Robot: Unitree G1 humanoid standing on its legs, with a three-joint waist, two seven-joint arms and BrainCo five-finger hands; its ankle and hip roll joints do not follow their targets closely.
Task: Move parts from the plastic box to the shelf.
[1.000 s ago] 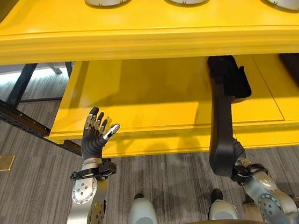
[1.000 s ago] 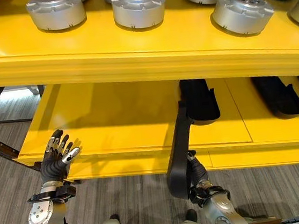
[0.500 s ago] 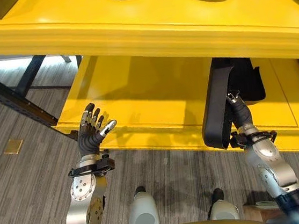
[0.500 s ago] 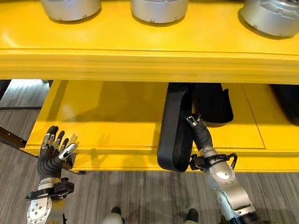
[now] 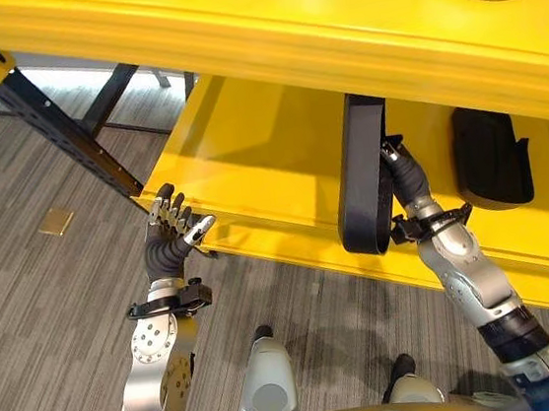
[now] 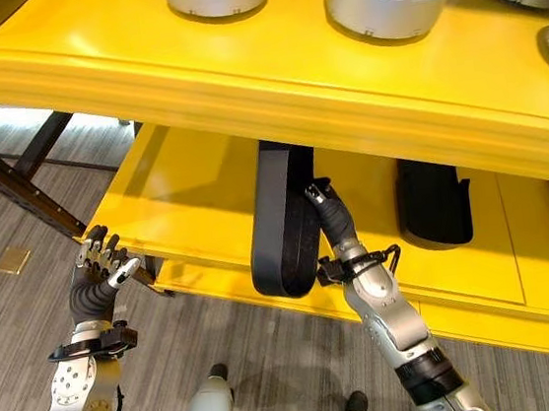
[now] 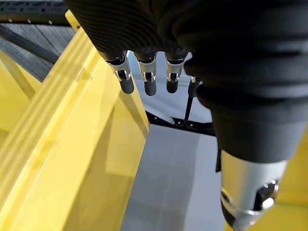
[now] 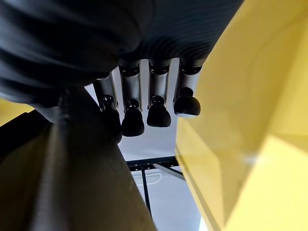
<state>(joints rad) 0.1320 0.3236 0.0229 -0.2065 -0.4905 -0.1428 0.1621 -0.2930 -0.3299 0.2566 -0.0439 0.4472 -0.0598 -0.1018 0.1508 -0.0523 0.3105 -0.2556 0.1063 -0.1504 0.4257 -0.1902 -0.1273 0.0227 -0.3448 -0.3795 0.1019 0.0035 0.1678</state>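
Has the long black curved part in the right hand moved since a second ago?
Yes. The long black curved part went up from below the lower yellow shelf's front edge; its top now reaches under the upper shelf.

— What's changing on your end?
— I'm lifting the right hand [image 6: 327,211] from below the lower shelf [image 6: 195,200] edge up over it; the long black part [image 6: 281,220] it's gripping is going with it, top end now tucking under the upper shelf [image 6: 239,66].
— Camera?
— Head's panning left, whole view shifting.
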